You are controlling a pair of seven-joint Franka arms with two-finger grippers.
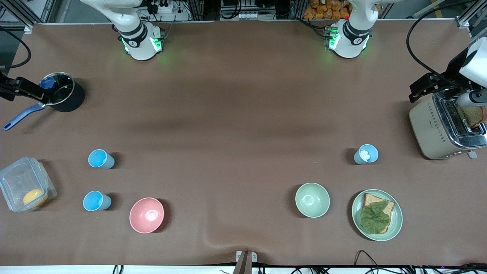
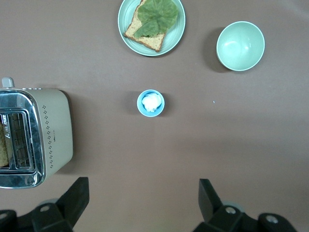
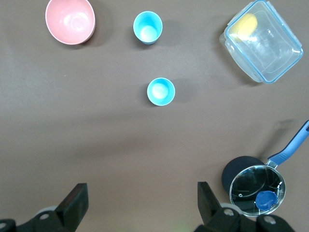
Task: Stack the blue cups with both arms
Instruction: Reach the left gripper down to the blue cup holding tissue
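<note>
2 blue cups (image 1: 101,159) (image 1: 96,201) stand upright near the pink bowl (image 1: 147,215), toward the right arm's end. Left gripper (image 2: 142,205) and right gripper (image 3: 142,205) hang wide open, empty. Light, slick plastic: pinch a rim wall.

We see a brown table (image 1: 236,114). At its nine o'clock edge sit a lidded black saucepan (image 1: 61,93) and a clear container (image 1: 24,189). Two blue cups (image 1: 100,158) (image 1: 96,201) and a pink bowl (image 1: 147,215) stand around seven o'clock. Toward four o'clock are a third blue cup (image 1: 366,154), a green bowl (image 1: 312,199) and a plate (image 1: 395,220); a toaster (image 1: 437,129) sits at three.
</note>
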